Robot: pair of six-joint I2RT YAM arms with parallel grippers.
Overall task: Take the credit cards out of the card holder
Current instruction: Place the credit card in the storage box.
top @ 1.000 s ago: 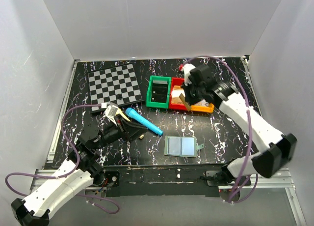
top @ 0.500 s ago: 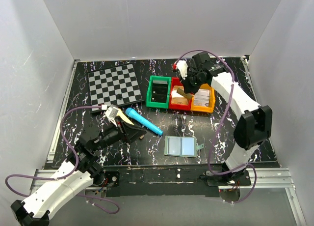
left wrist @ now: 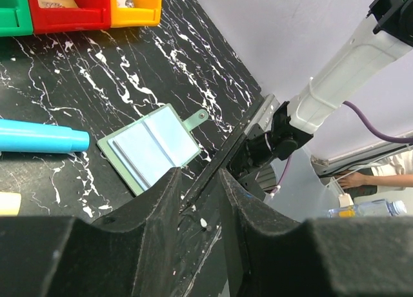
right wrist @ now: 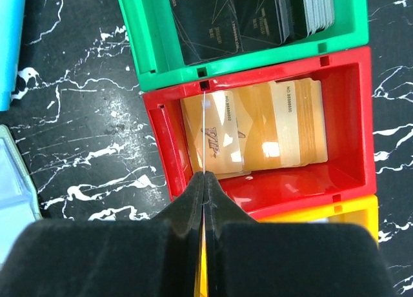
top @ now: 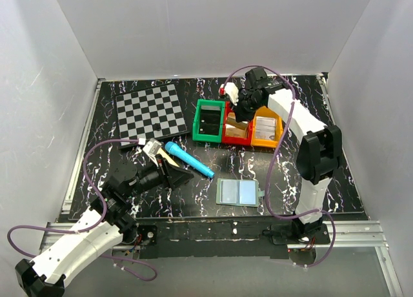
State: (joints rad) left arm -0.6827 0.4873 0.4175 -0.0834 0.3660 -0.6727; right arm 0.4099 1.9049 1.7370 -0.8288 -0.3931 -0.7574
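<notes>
Right gripper (right wrist: 203,177): hung over the red bin, its fingers pressed together on a thin card.
Held card (top: 240,124): brownish and tilted, just above the red bin. From the wrist it showed only as a thin pale edge running out from the fingertips.
Red bin (right wrist: 352,116): the middle one of three in a row, with tan-gold cards (right wrist: 277,126) lying flat inside.
Green bin (right wrist: 139,32): touching the red bin's side, with dark cards (right wrist: 219,19) stacked in it.
Orange bin (top: 266,144): touching the red bin on its other side.
Card holder (top: 239,192): lay open and flat on the black marbled table (top: 290,174) near the front edge, well apart from the bins. Its two pale blue-grey panels faced up and its small tab pointed right. I couldn't tell whether any card sat in it.
Left gripper (left wrist: 199,174): well above the table to the left of the card holder, fingers a little apart with nothing between them.
Blue toy microphone: lay slantwise near the left gripper.
Checkered board (top: 150,110): flat at the far left.
</notes>
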